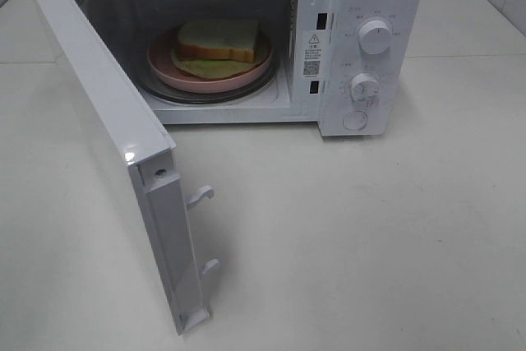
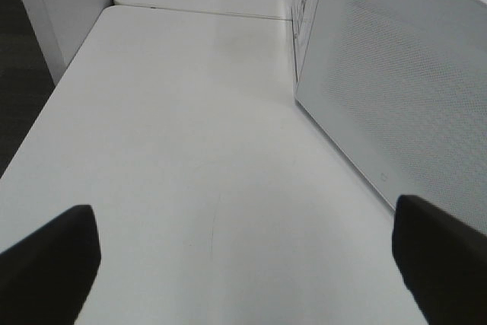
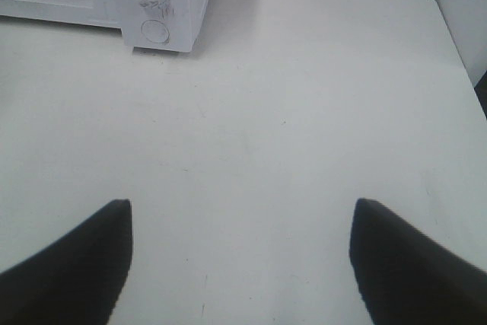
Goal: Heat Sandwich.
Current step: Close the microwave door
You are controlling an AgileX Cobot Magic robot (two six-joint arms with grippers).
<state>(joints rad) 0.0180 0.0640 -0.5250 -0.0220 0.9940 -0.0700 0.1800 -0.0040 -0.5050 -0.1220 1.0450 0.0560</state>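
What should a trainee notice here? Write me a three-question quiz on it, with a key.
1. True or false: the microwave door is shut.
2. The sandwich lies on: A) the bare table B) the pink plate C) a blue bowl.
3. Fill in: the left hand and right hand are both ____ and hold nothing.
Key: 1 false; 2 B; 3 open.

The left claw (image 2: 243,260) stands wide open, its two dark fingers (image 2: 49,264) far apart with nothing between them. The right claw (image 3: 242,264) is spread open too, empty, its fingers (image 3: 415,264) touching nothing.
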